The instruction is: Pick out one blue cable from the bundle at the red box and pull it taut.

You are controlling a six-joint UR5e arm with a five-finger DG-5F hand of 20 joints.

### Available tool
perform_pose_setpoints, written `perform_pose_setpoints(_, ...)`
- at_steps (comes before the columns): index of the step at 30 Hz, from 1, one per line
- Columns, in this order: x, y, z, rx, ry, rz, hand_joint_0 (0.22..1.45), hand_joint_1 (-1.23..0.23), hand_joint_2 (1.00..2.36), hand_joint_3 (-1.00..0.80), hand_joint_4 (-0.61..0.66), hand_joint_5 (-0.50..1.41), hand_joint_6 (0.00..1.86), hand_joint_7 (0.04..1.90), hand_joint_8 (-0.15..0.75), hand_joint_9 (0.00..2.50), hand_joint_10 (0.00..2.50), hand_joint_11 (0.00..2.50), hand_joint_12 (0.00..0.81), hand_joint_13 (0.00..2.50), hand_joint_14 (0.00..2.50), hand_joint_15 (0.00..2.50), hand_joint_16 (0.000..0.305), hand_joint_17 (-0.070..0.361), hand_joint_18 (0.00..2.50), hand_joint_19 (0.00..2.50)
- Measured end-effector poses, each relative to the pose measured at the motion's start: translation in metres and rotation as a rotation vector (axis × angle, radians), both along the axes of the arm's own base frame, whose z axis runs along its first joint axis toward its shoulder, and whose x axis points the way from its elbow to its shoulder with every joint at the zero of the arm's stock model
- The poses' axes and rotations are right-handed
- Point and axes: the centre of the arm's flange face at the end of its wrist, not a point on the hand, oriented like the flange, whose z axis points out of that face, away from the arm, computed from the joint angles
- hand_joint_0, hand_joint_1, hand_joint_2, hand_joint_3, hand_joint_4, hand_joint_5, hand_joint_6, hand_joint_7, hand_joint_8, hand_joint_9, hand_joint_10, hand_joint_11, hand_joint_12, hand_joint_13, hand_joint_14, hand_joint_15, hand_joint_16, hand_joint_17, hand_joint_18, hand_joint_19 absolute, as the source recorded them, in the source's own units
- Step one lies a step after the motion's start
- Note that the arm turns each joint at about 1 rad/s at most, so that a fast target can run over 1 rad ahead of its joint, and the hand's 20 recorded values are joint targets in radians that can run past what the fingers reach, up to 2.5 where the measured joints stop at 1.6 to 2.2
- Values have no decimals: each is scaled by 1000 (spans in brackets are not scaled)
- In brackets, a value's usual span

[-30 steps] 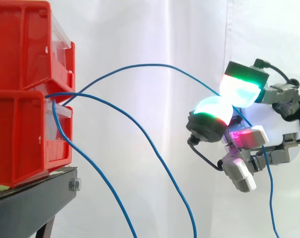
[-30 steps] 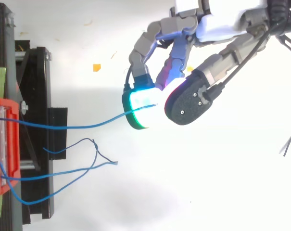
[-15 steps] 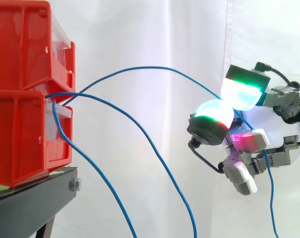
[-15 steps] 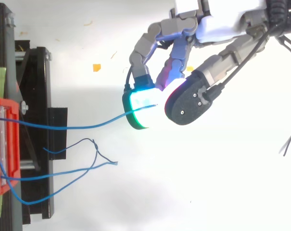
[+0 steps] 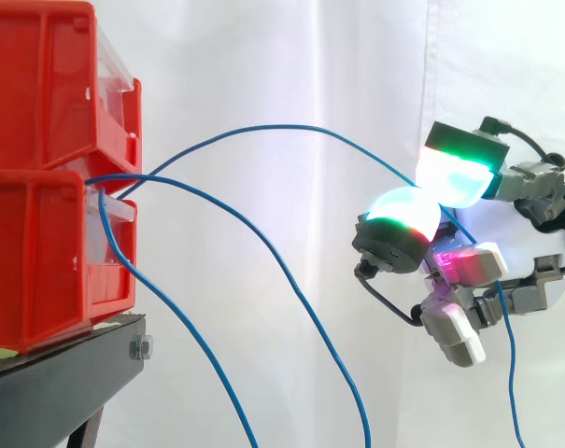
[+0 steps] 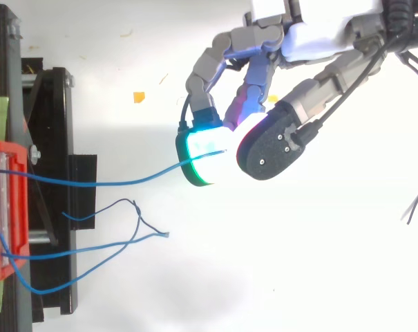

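Hand apart from bins, fingers tight on blue cable

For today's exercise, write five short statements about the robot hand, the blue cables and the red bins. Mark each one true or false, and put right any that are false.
1. The hand pinches one blue cable between its fingers. True.
2. The held cable is stretched straight and taut. False: it rises in a slack arc from the red bins to the hand.
3. Two red bins are stacked on a black stand. True.
4. Every cable runs to the hand. False: the other blue cables hang loose from the bins.
5. The hand touches the bins. False: it is held well apart from them.
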Motion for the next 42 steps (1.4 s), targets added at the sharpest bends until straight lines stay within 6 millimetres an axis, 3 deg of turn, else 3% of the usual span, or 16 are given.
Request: perform_pose_setpoints(42, 0, 0, 0, 0, 0, 0, 596, -754, 1007, -154, -110, -38, 892, 825, 265, 1237, 18, 535, 387, 895, 20, 527, 56, 125, 813, 565)
